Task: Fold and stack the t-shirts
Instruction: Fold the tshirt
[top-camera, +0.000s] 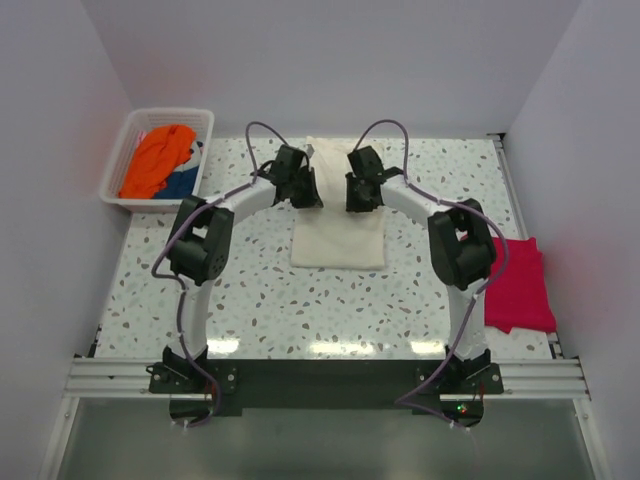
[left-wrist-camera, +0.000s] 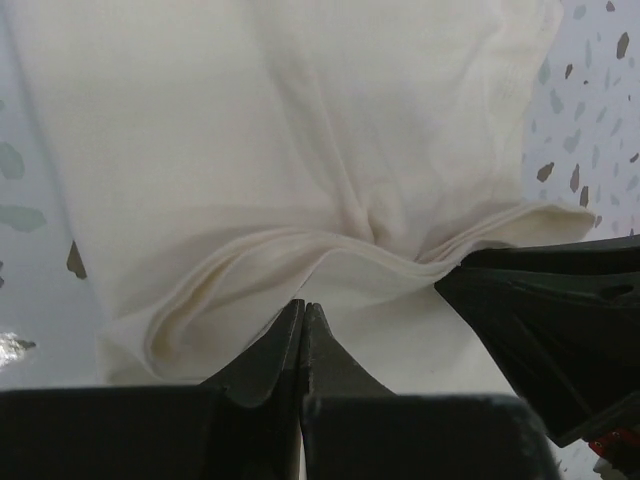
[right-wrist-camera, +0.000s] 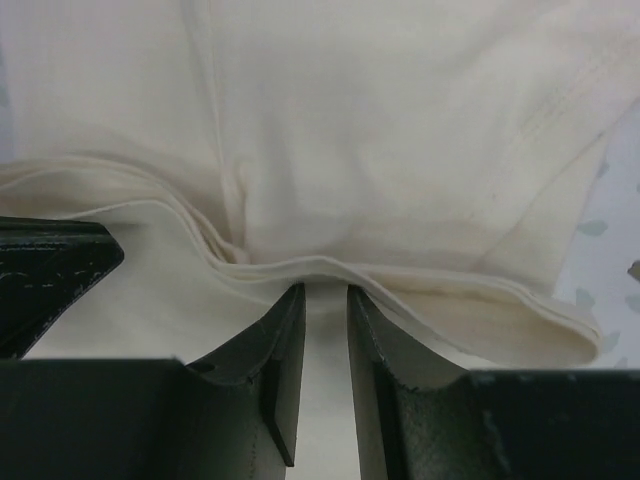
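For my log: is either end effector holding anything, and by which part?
Left end effector: shut, apparently pinching the cream t-shirt by its folded edge. Right end effector: jaws apart at that edge, hold unclear.

Twin robot arms: the left arm (top-camera: 192, 312) and right arm (top-camera: 470, 322) pair smooth white link shells with bulky black joint housings (top-camera: 200, 243). Black base plates (top-camera: 190, 376) are bolted to a silver aluminium rail (top-camera: 110, 378). A pale purple cable (top-camera: 262, 128) loops along each arm. The left tool (left-wrist-camera: 303, 305) and right tool (right-wrist-camera: 325, 290) are matte black, with fingers tapering to thin curved tips.
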